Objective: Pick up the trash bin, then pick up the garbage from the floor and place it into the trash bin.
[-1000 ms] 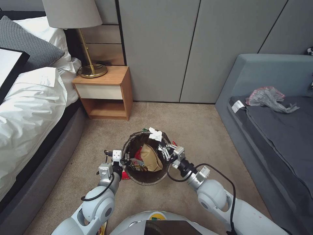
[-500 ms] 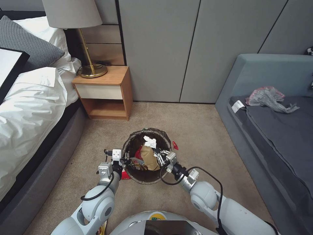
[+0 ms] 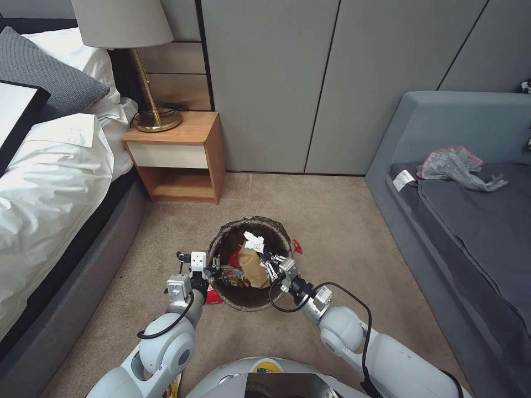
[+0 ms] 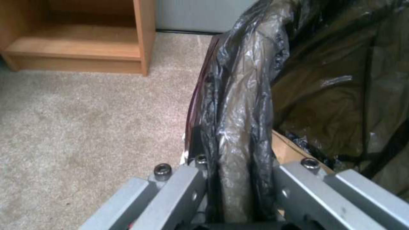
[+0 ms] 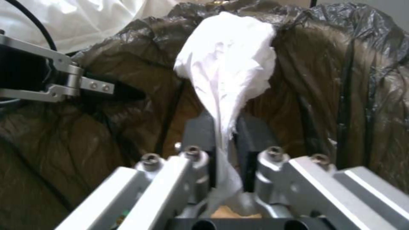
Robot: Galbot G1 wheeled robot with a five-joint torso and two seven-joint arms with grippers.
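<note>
— What are your claws doing?

— My left gripper (image 3: 214, 272) is clamping the trash bin (image 3: 250, 303) by its bagged near-left rim. My right gripper (image 3: 267, 262) is pinching the white tissue wad (image 5: 226, 70), inside the bin's mouth.

— Which way is it pointing?

— Its long axis is running away from my fingers (image 5: 200, 132). A tiny red scrap (image 3: 297, 246) is lying on the carpet (image 3: 332, 221) beyond.

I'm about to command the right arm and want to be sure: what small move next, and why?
Probably open the right gripper. It is shut on the white tissue wad, which already hangs inside the trash bin above the paper bag; the left gripper clamps the rim.
</note>
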